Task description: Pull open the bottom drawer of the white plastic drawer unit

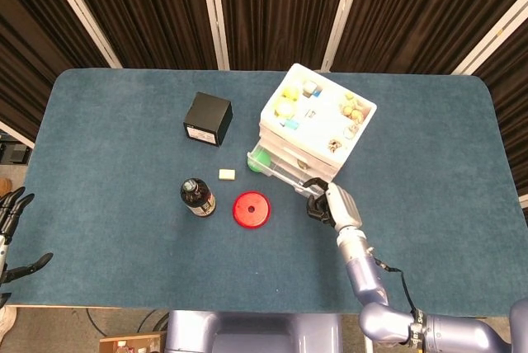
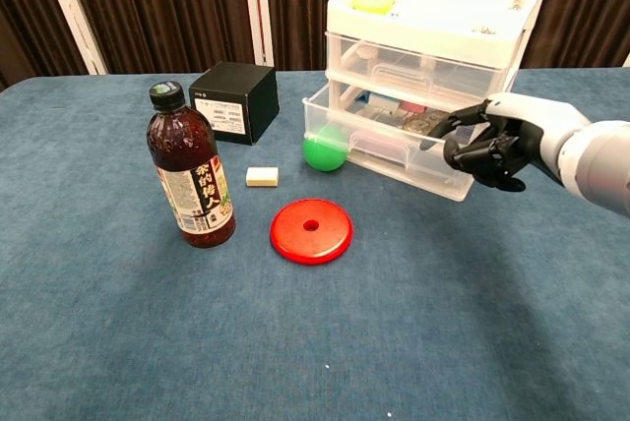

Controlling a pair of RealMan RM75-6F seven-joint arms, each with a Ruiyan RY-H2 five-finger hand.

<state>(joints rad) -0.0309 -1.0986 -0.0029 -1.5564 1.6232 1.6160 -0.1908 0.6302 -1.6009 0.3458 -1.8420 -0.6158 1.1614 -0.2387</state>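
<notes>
One drawer [image 2: 379, 150] on the white unit [image 2: 433, 23] sticks out past the others, the lowest one, partly pulled toward the front of the worktop [image 2: 295, 342]. You can see small odds and ends inside through the clear front. The unit sits angled at the back right of the worktop, so the drawer slides out diagonally toward the red disc [image 2: 311, 230], which I'd guess is why the arm comes in from the right side rather than straight on.

Right hand [image 2: 492, 141] is at the drawer's right front corner, dark fingers [image 2: 463, 146] curled in tight against the rim there. Looks like they're hooked on the edge, but I can't tell for sure from either view whether they're actually gripping it or just touching. From the head view the hand [image 1: 328, 203] sits right at the drawer's near corner.

Green ball [image 2: 324, 150] is pressed up right at the drawer's left corner, so pulling further could nudge it.

Left hand [image 1: 12, 233] hangs off the far left edge, fingers spread, holding nothing.

Bottle [image 2: 190, 167], black box [image 2: 233, 99] and a small cream block [image 2: 261, 176] sit well clear to the left.
</notes>
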